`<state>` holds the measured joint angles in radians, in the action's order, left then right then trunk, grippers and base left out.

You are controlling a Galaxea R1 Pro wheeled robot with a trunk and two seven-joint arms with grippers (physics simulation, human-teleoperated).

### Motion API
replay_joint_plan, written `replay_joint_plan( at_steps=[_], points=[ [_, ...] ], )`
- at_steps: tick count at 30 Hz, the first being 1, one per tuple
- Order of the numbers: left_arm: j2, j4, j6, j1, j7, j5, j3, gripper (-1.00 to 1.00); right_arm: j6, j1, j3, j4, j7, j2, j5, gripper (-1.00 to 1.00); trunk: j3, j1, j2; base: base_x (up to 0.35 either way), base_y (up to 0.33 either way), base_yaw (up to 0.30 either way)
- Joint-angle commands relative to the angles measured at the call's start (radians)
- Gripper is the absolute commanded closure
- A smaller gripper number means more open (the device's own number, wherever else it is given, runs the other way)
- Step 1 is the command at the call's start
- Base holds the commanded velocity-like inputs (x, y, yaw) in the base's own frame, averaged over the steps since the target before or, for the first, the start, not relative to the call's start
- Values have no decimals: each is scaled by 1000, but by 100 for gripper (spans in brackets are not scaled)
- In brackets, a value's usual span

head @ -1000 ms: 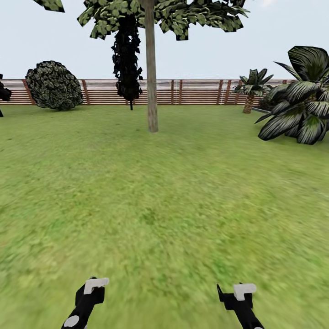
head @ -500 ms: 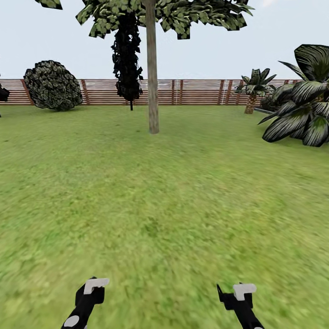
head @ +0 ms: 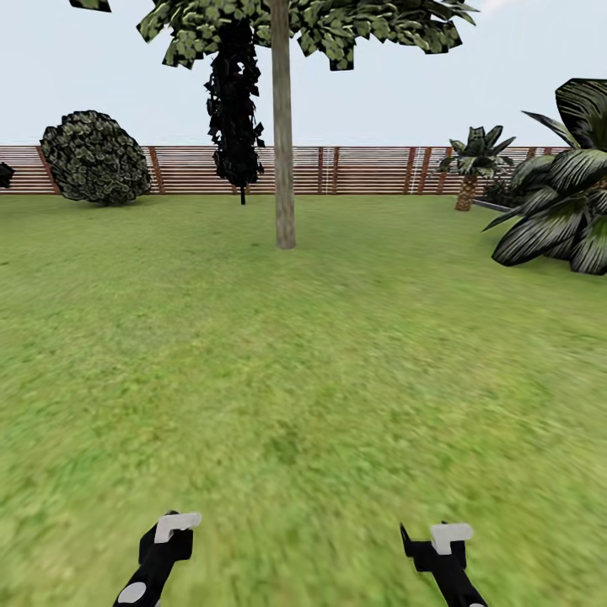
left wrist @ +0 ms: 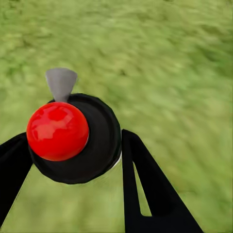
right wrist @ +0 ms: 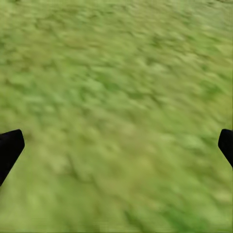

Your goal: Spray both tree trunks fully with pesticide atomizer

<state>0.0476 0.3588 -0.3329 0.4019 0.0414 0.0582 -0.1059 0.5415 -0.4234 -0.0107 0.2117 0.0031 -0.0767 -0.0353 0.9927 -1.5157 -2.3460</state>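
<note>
Head view, left to right: 1 round bush [head: 95,158], 1 dark thin tree [head: 233,101], 1 pale tree trunk [head: 283,126] mid-lawn, 2 palms [head: 475,160]. Slat fence [head: 362,169] behind. Left end effector [left wrist: 73,145] clamped on pesticide atomizer [left wrist: 77,138]; right end effector [right wrist: 116,145] spread wide over lawn [right wrist: 116,87].

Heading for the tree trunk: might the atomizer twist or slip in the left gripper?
Probably twist-prone: the pesticide atomizer looks round where the left gripper closes on it from both sides. Its glossy red cap suggests a smooth, possibly slippery surface. It looks rigid, so squeezing should not deform it.
</note>
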Motion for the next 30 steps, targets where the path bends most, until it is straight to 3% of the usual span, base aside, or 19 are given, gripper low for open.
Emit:
replay_joint_plan(
  at_steps=[1, 30],
  points=[
    [0, 0, 0, 0, 0, 0, 0, 100, 0, 0, 0, 0, 0, 0, 0, -100, 0, 0, 0, 330, 89, 0],
    [0, 0, 0, 0, 0, 0, 1, 100, 0, 0, 0, 0, 0, 0, 0, -100, 0, 0, 0, 334, 53, 0]
  ],
)
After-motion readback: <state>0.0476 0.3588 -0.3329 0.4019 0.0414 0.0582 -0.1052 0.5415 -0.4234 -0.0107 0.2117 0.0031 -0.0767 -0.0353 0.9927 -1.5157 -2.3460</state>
